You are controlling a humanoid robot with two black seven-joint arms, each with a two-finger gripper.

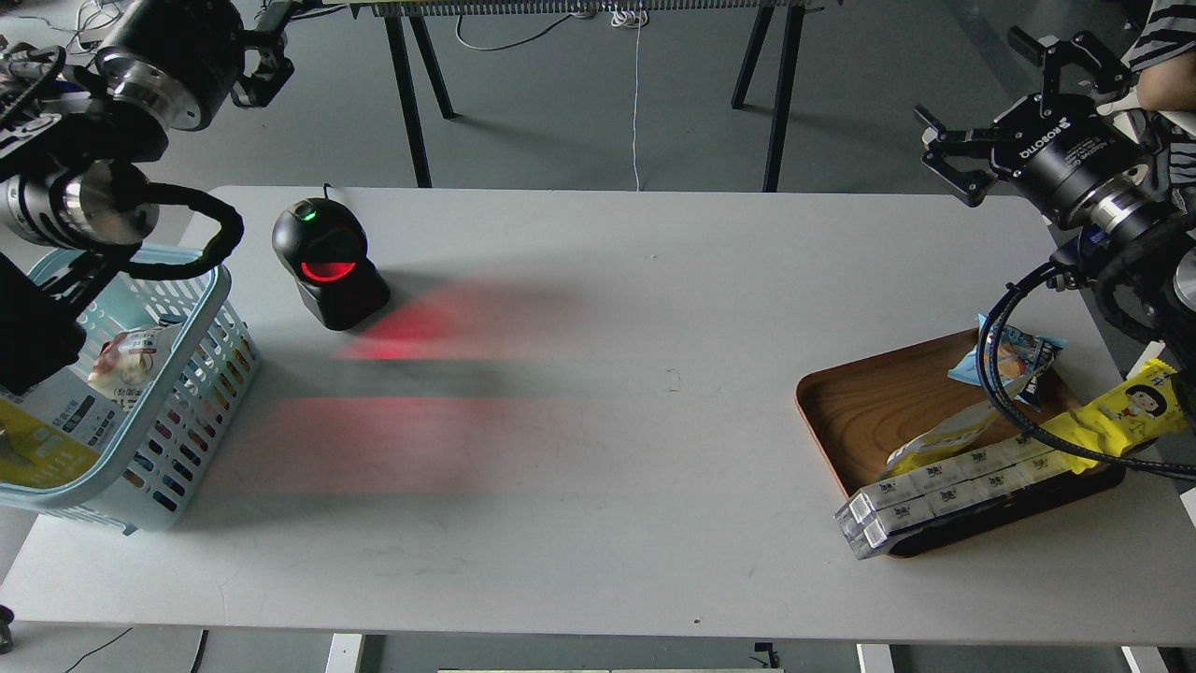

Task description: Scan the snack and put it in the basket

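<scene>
The snack (42, 425), a pouch with a yellow lower part and a white upper part with dark print, stands inside the light blue basket (192, 350) at the table's left end. It is cut off by the view's edge and partly hidden by my left arm. My left gripper (269, 47) is raised at the top left, beyond the basket; it looks open and empty. My right gripper (972, 93) is open and empty, high over the table's far right corner.
A black scanner (329, 264) glows red right of the basket. A white packet (129, 360) also lies in the basket. The brown tray (874, 411) holds a blue packet (1014, 360), a yellow cartoon-face wrapper (1121, 411) and white boxes (934, 491). A person (1168, 56) sits at the top right.
</scene>
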